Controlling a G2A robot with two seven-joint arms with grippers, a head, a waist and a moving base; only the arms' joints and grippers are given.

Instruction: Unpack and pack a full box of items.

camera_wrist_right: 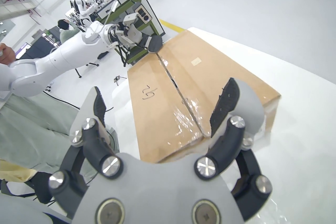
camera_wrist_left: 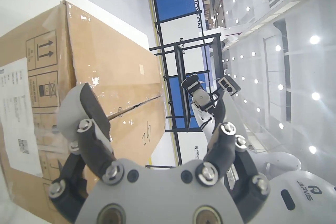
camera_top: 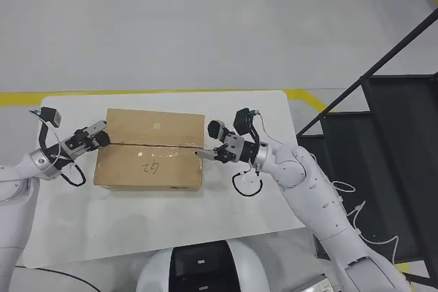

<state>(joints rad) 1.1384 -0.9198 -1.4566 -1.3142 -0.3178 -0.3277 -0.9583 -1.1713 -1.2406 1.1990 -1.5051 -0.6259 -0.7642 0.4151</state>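
Honestly, the box (camera_top: 150, 164) sits shut on the table (camera_top: 263, 109), with the tape (camera_wrist_right: 183, 114) along its seam (camera_top: 153, 145) partly split. The left gripper (camera_top: 101, 137) and right gripper (camera_top: 210, 141) are at opposite seam ends, both wide open and empty. My worry is they skid off the glossy tape or shove the box sideways.

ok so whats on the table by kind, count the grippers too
box: 1
grippers: 2, the left gripper and the right gripper, both open, one at each end of the box
total: 3
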